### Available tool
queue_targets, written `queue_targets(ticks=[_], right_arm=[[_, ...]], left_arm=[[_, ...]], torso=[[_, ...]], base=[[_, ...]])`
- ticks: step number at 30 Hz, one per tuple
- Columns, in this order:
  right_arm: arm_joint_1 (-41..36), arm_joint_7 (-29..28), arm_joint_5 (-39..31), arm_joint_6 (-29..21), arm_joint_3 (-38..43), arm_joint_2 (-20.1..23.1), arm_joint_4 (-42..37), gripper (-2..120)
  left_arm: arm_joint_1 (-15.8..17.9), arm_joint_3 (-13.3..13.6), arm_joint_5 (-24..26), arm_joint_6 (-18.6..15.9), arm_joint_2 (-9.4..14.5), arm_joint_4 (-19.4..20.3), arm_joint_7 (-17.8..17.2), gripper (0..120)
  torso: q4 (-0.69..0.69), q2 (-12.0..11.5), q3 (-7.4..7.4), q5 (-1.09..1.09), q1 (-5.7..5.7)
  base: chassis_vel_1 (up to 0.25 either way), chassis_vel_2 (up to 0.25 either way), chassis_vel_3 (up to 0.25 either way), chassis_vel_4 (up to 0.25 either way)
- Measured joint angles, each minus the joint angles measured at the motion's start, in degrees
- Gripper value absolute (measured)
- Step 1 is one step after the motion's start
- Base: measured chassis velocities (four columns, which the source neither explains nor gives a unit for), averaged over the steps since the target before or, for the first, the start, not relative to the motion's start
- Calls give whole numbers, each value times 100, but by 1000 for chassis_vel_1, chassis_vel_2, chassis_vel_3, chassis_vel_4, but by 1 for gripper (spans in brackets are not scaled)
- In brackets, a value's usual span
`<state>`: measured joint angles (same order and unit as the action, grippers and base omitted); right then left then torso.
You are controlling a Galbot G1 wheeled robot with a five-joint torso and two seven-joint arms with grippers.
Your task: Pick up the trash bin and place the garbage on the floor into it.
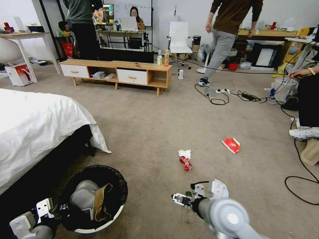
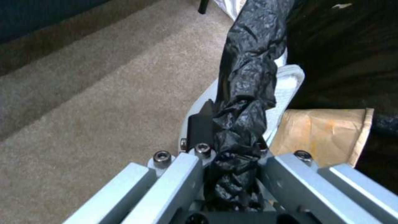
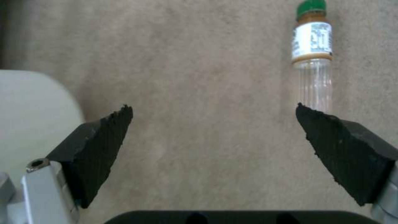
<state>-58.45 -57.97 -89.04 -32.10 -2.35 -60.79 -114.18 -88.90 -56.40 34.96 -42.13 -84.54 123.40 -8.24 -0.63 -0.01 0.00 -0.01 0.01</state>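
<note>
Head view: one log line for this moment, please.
left hand shut on bin rim | right hand open over carpet, beside bottle | can, packet on floor

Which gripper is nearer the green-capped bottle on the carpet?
The right. The right gripper hangs open just above the green-capped bottle, one finger beside it. The left gripper is off at the trash bin, shut on its bagged rim.

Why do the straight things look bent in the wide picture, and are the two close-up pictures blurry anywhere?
Head view: wide-lens distortion bows the bed and leans the far furniture; light is soft, shadows faint. Left wrist view: the left gripper, shut on the trash bin rim, looks soft up close. Right wrist view: the open right gripper is sharper; the clear green-capped bottle is blurred.
</note>
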Motion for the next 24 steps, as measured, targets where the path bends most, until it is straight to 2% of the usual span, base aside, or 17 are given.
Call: queue_targets(ticks=[2,17,24], right_arm=[[106,165,160,30,-49,-46,363,100],[493,581,577,154,-108,-86,1389,100],[668,792,881,237,-298,-404,2127,100]], left_arm=[[0,-25,-10,0,-6,-24,1,1],[39,-33,-72,0,-60,-108,24,1],[43,-34,-63,0,-61,-101,29,1]], torso=[[-1,0,0,0,0],[-1,0,0,0,0],[-1,0,0,0,0]], base=[[0,0,0,0],[0,0,0,0],[0,0,0,0]])
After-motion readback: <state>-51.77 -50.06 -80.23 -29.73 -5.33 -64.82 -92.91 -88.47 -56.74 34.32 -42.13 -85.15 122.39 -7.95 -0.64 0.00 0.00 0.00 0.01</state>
